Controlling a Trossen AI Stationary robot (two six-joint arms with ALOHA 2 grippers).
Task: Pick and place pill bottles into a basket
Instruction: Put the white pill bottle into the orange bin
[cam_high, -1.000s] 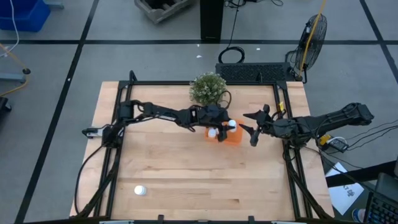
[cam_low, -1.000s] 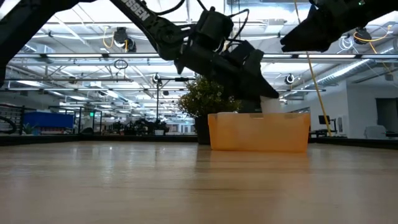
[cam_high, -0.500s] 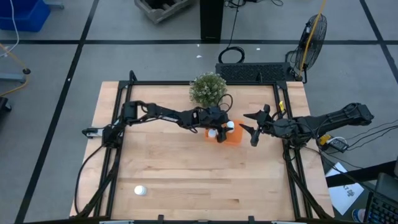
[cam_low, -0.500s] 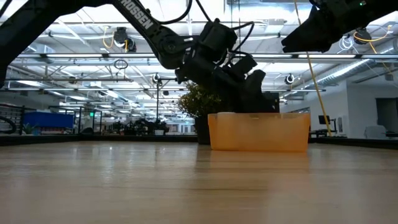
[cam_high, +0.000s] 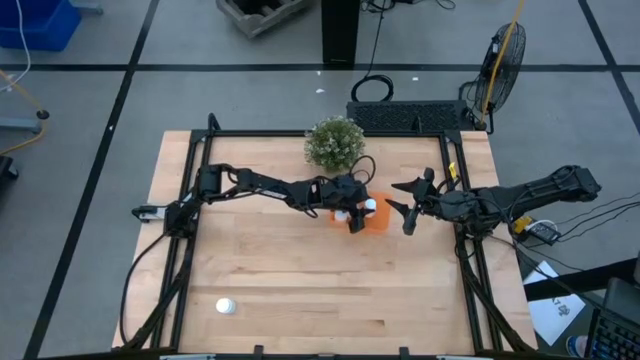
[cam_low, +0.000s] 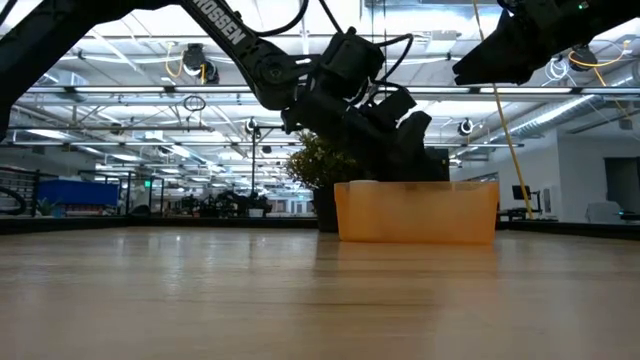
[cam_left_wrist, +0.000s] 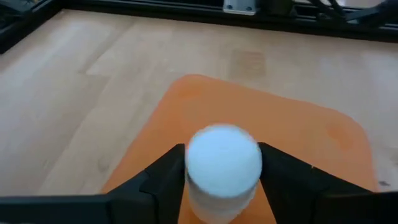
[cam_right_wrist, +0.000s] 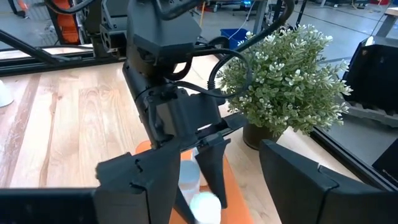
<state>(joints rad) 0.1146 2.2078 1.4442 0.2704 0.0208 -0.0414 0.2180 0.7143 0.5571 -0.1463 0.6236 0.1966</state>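
Note:
The orange basket (cam_high: 374, 220) stands mid-table, in front of the potted plant. My left gripper (cam_high: 362, 208) reaches into it from the table's left side, opening around a white pill bottle (cam_left_wrist: 222, 163). A second bottle (cam_high: 343, 213) shows at the basket's left end, partly under the arm. Another bottle (cam_high: 226, 306) lies alone on the wood near the table's near left corner. My right gripper (cam_high: 405, 208) hangs open above the table, just right of the basket, with nothing between its fingers (cam_right_wrist: 140, 177). In the low view the basket wall (cam_low: 415, 212) hides the left gripper's bottle. My left gripper has the bottle's round cap (cam_left_wrist: 252, 163) between its two fingers, one on each side. The fingers (cam_left_wrist: 166, 180) slant down from the table's left. The bottle is inside the basket, cap up; whether its base rests on the basket floor is hidden.
The bushy potted plant (cam_high: 334, 142) stands just behind the basket. Black frame rails (cam_high: 190, 200) run along the table's sides. A fan (cam_high: 503, 55) and a black mat lie beyond the far right corner. Bare wood (cam_high: 320, 290) spreads over the near half.
My left gripper has sunk with the pill bottle into the basket. In the low view the bottle showed above the basket's rim a second ago and is now behind its wall. My right arm has kept still.

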